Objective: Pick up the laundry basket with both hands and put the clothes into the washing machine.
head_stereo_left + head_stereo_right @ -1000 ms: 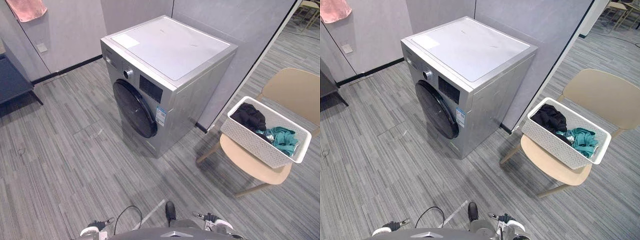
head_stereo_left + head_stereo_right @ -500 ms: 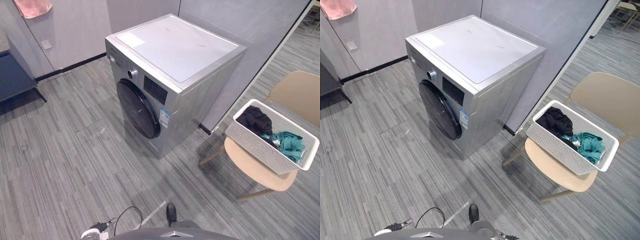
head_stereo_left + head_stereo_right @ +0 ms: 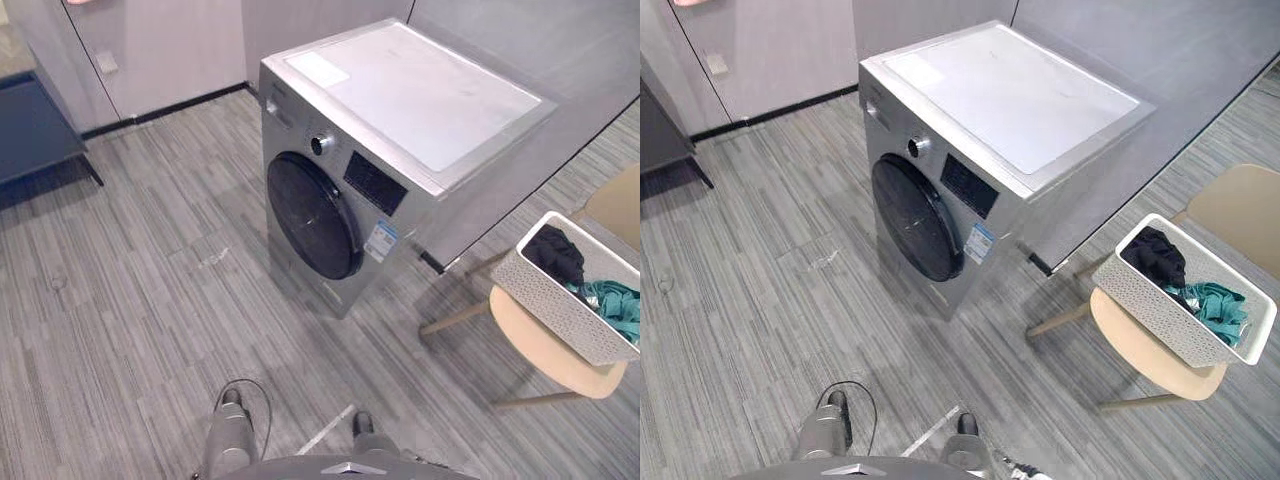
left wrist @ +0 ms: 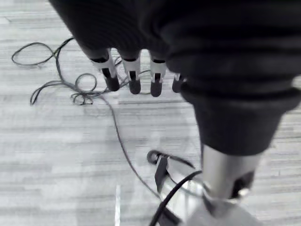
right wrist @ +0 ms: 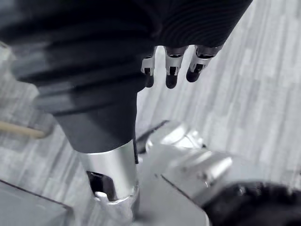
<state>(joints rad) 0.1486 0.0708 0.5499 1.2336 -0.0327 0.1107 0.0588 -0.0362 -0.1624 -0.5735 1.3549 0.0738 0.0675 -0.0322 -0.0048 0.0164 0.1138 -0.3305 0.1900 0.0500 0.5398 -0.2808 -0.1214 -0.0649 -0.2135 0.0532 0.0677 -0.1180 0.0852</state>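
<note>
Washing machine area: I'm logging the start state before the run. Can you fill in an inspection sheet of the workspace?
Surface: grey plank floor.
Job's things: washing machine, door shut; white laundry basket on a beige chair to its right, black clothes and teal clothes inside.
Clutter: nothing seen.
Hands: left hand and right hand hang over the floor, fingers straight, holding nothing.
Cables: black cable tangled on the floor below the left hand.
Surroundings: grey wall behind the machine; dark low table at far left.
</note>
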